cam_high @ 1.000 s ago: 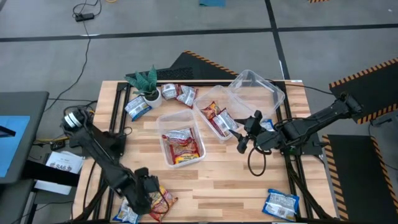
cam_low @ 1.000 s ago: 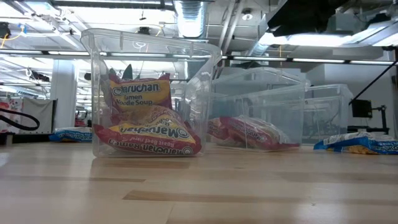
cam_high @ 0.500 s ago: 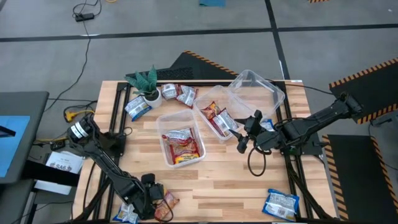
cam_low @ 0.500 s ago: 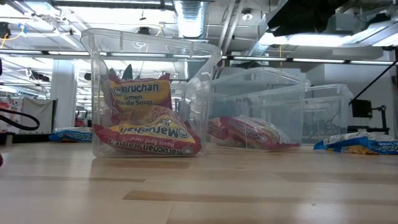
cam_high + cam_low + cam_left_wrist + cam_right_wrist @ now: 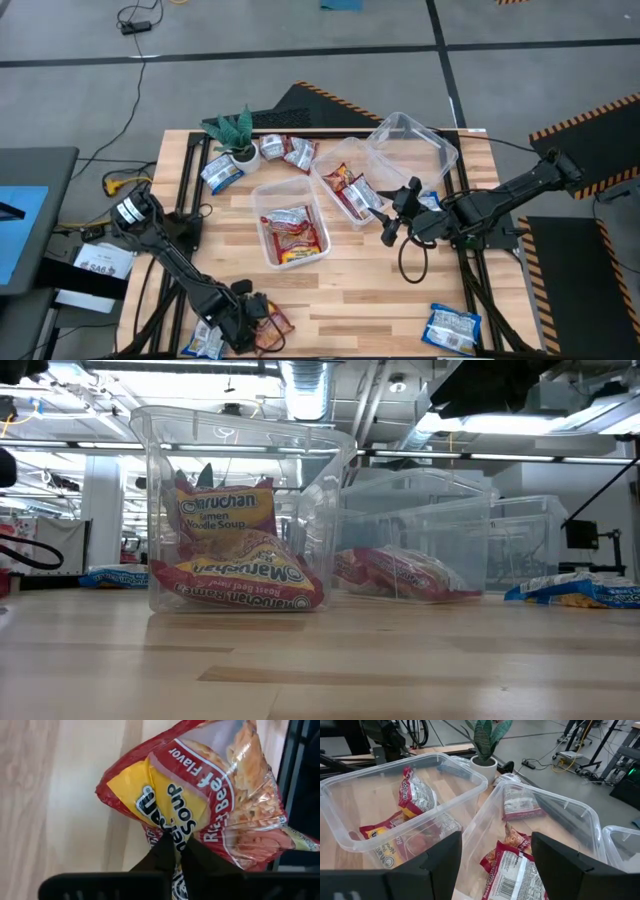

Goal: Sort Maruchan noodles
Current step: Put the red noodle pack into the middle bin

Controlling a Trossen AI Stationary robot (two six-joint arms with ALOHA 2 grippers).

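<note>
Maruchan noodles packets are spread over the table. A red-and-yellow packet [image 5: 200, 795] lies near the front left corner [image 5: 272, 326], with my left gripper [image 5: 250, 320] shut on it. A blue packet [image 5: 205, 341] lies just left of it. Three clear tubs stand mid-table: one [image 5: 262, 192] holds red-and-yellow packets [image 5: 235, 575], one [image 5: 322, 172] holds red-and-silver packets [image 5: 512, 865], and one [image 5: 440, 150] stands at the back right. My right gripper [image 5: 390, 226] hangs open beside the middle tub, touching nothing. My left gripper pinches the red-and-yellow packet's wrapper between its two fingertips [image 5: 167, 851], on the printed face beside the yellow patch [image 5: 165, 827]. The fingers come from above, pointing down. The packet lies on the table with its printed face up.
A small potted plant [image 5: 235, 135] stands at the back left, with a blue packet [image 5: 222, 174] and red-and-silver packets [image 5: 287, 151] beside it. Another blue packet [image 5: 452, 326] lies at the front right. The table's front edge runs close to my left gripper.
My left gripper has moved down and a little right, onto the red-and-yellow packet, and has shut on it. The packet has shifted slightly to the right. My right arm has kept still.
</note>
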